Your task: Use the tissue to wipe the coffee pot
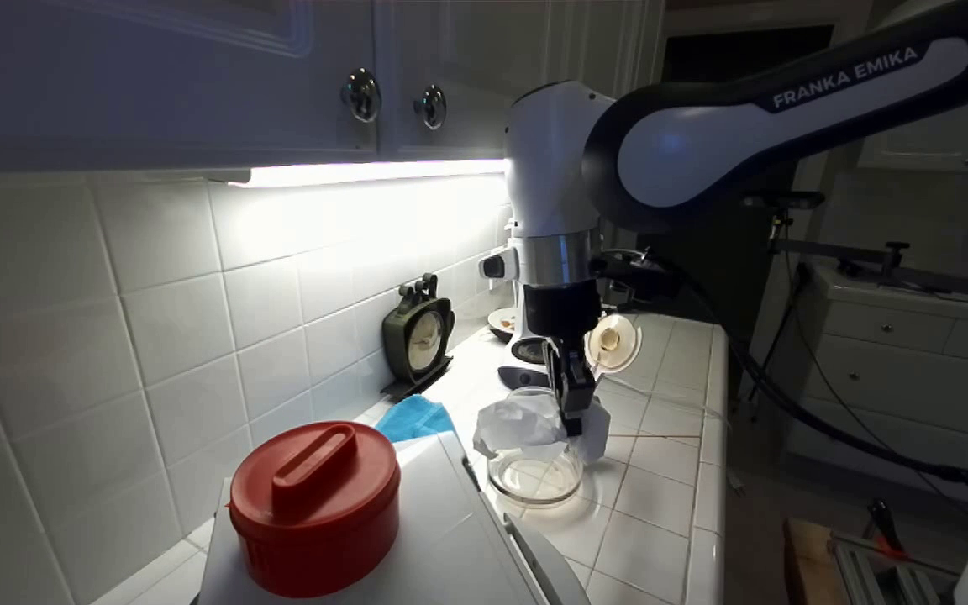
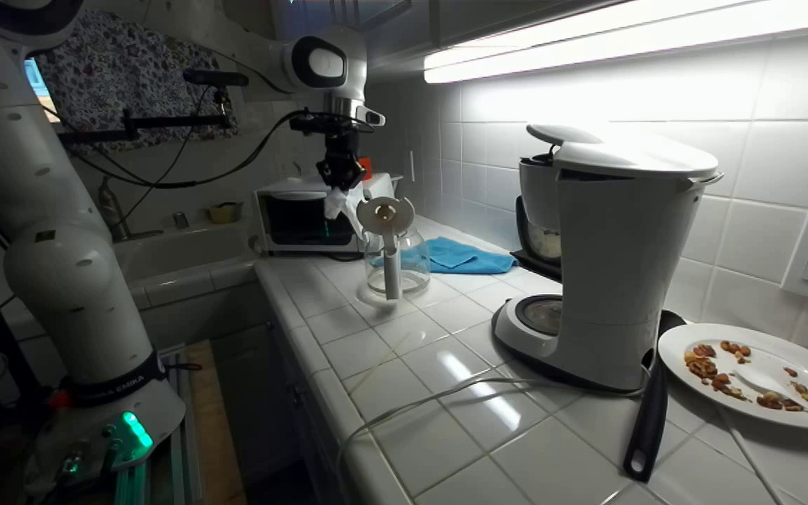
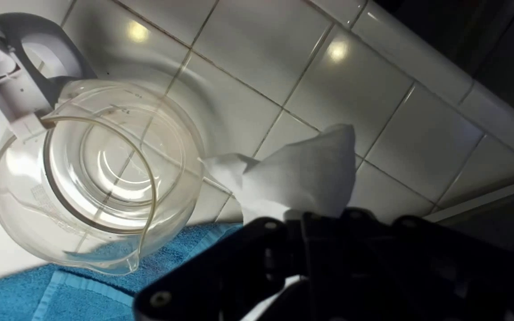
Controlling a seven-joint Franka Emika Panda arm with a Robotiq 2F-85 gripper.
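- The hand point(image 3: 317, 218), clenched on the tissue point(image 3: 299, 178), is dark in the wrist view; its fingertips are hard to make out.
- The tissue hangs beside the glass carafe point(image 3: 101, 178), on the toaster oven's point(image 2: 309, 219) side; whether it touches the glass cannot be told.
- In an exterior view the tissue hides the carafe's upper part; the raised lid point(image 2: 374, 219) runs out of the wrist view.
- The red-lidded container point(image 2: 366, 166), on the toaster oven, is partly hidden behind the hand in an exterior view.
- The blue towel point(image 2: 467, 257) lies just beside the carafe; on the opposite side, bare counter point(image 2: 439, 428) reaches to its rounded front edge.
- More bare counter lies between the carafe and the coffee maker point(image 2: 614, 280).
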